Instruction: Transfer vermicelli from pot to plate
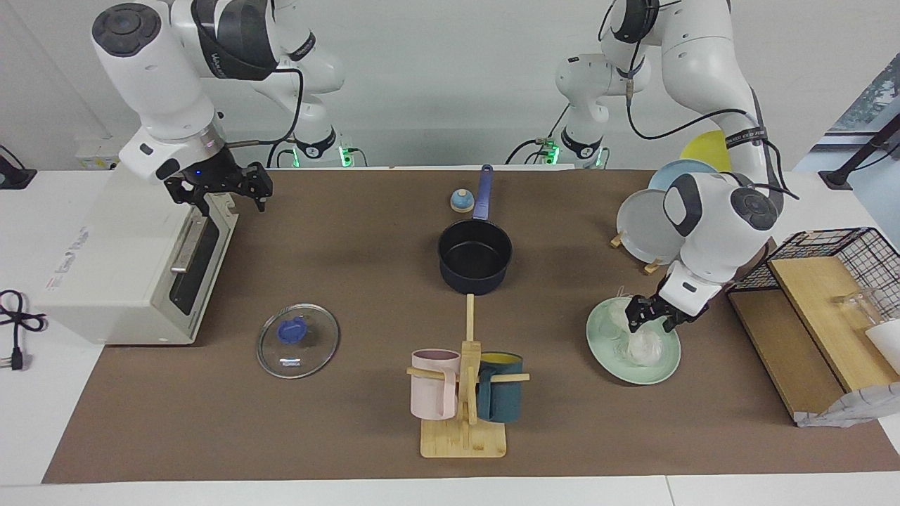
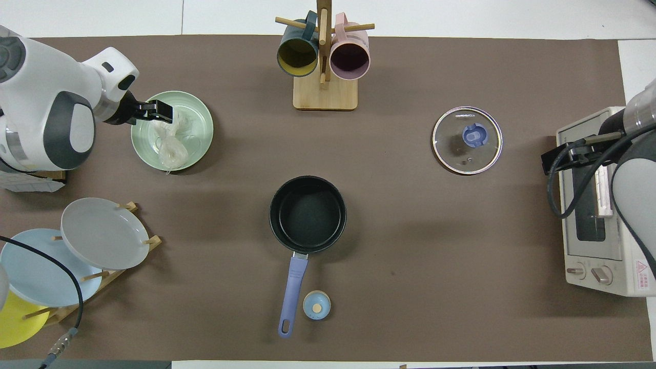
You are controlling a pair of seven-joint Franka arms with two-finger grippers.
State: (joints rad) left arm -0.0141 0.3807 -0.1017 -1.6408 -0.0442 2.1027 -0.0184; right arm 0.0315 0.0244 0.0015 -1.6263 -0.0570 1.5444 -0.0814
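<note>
The vermicelli (image 1: 645,344) (image 2: 171,144) lies on the mint-green plate (image 1: 636,377) (image 2: 197,110) toward the left arm's end of the table. My left gripper (image 1: 650,322) (image 2: 160,111) hovers just over the plate, right above the bundle, with its fingers open. The dark navy pot (image 1: 475,256) (image 2: 307,214) stands empty in the middle of the table, its blue handle pointing toward the robots. My right gripper (image 1: 230,195) (image 2: 556,160) waits open over the toaster oven (image 1: 126,267) (image 2: 599,205).
A glass lid (image 1: 297,341) (image 2: 467,140) lies on the mat near the oven. A wooden mug rack (image 1: 464,393) (image 2: 323,56) with two mugs stands farther from the robots than the pot. A plate rack (image 1: 654,225) (image 2: 92,236), a wire basket (image 1: 837,260) and a small blue lid (image 1: 462,201) (image 2: 316,305) are also here.
</note>
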